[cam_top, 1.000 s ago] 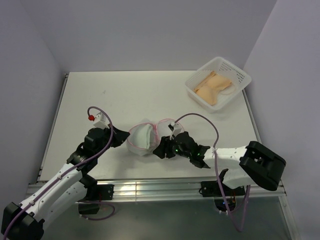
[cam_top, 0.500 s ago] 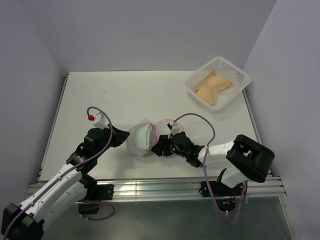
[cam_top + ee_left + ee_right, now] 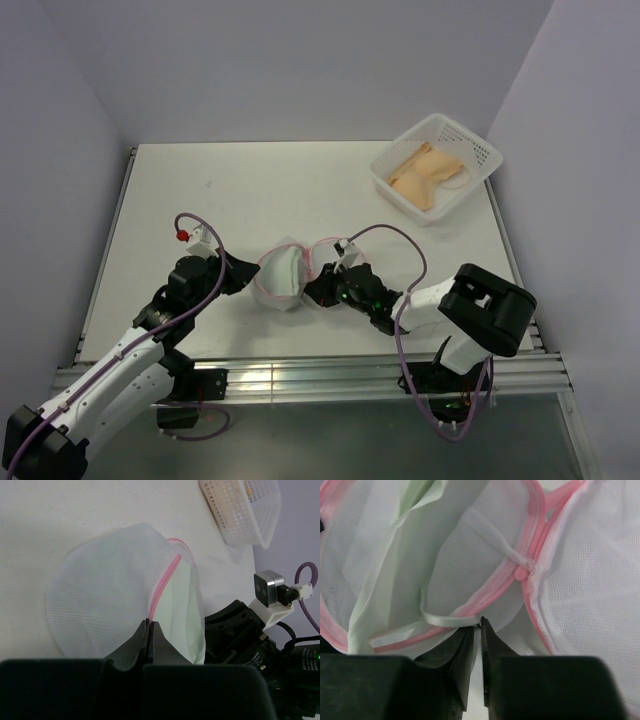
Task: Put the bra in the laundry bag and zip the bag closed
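White flat table (image 3: 250, 190): the small round white mesh laundry bag with a pink zipper rim (image 3: 280, 278) sits mid-width toward the near edge, between the left gripper (image 3: 248, 279) on its left side and the right gripper (image 3: 313, 290) on its right, each touching its rim. The pale green fabric bra (image 3: 395, 555) lies inside the bag. The white perforated plastic basket (image 3: 440, 121) sits at the far right corner, well apart from the bag, with a peach cloth garment (image 3: 425, 170) in it.

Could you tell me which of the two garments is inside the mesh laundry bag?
The pale green bra, showing inside the pink-rimmed laundry bag; the peach garment lies in the white basket at the far right corner.
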Controlling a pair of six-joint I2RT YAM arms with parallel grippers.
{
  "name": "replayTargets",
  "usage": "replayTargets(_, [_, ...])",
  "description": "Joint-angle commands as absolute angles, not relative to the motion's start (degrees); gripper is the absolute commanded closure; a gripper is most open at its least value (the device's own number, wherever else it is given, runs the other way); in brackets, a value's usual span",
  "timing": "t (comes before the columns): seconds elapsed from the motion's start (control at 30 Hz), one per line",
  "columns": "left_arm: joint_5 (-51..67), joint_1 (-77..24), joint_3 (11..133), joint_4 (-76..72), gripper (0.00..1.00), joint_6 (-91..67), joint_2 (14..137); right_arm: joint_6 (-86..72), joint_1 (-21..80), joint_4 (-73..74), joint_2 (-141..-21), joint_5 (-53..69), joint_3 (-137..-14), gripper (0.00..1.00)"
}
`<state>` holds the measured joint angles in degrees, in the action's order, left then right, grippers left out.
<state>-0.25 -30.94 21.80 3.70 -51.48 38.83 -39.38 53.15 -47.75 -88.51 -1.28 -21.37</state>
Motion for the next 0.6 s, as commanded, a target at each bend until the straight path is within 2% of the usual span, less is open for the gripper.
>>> replayTargets(0.0, [0.35,-30.67,21.71,1.32,1.00,-50.36,38.06,-38.94,53.88,-53.00,-85.88,-2.81,-20.39,0.88])
replayTargets(0.03, [0.35,-30.67,21.62,1.23,1.00,-50.36,38.14,-38.94,54.49,-53.00,-85.00,-3.25,-19.61,0.94])
replayTargets(0.13, [0.35,-30.67,21.53,0.97,1.00,-50.45,38.41,-38.67,55.80,-50.20,-81.40,-4.22,-18.90,1.00])
replayTargets(0.57, [0.35,-30.67,22.85,2.37,1.00,-48.78,38.23,-37.27,61.96,-18.75,-64.07,-8.35,-27.23,1.00])
